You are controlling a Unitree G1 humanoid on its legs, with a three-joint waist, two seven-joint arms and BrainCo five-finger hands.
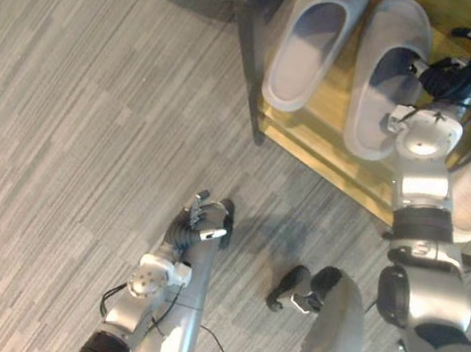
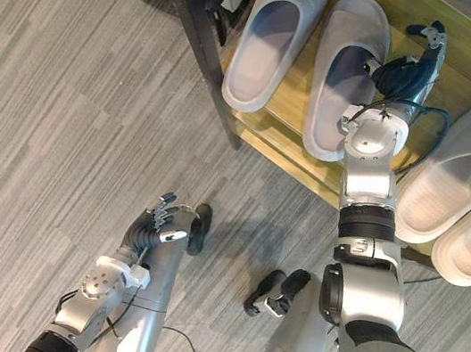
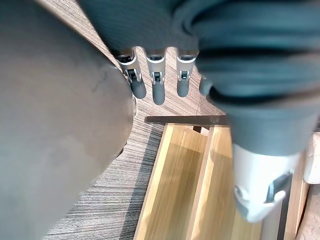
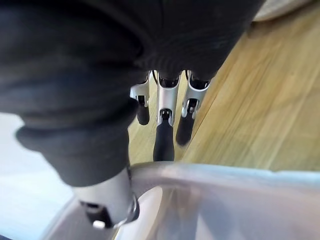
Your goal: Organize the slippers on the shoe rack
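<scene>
- Well, the shoe rack (image 1: 316,126) fills the view from 12 to 3 o'clock, with its wooden shelf towards me.
- Two pale slippers (image 2: 455,190) lie at 3 o'clock, touching each other and set at a slant. I cannot tell whether they sit fully on the shelf. I judge that they are what is left to straighten.
- Two grey slippers (image 1: 311,40) stand side by side on the shelf at 1 o'clock. That pair looks nearly settled.
- My right hand (image 1: 451,77) is at the right grey slipper (image 1: 386,75), against its right side. My fingers (image 4: 164,135) reach out fairly straight over the wood and my thumb (image 4: 107,200) is at the rim, clamped on nothing that I can see.
- My left hand (image 1: 202,223) hangs idle at 7 o'clock above the floor (image 1: 58,155), fingers relaxed and holding nothing.
</scene>
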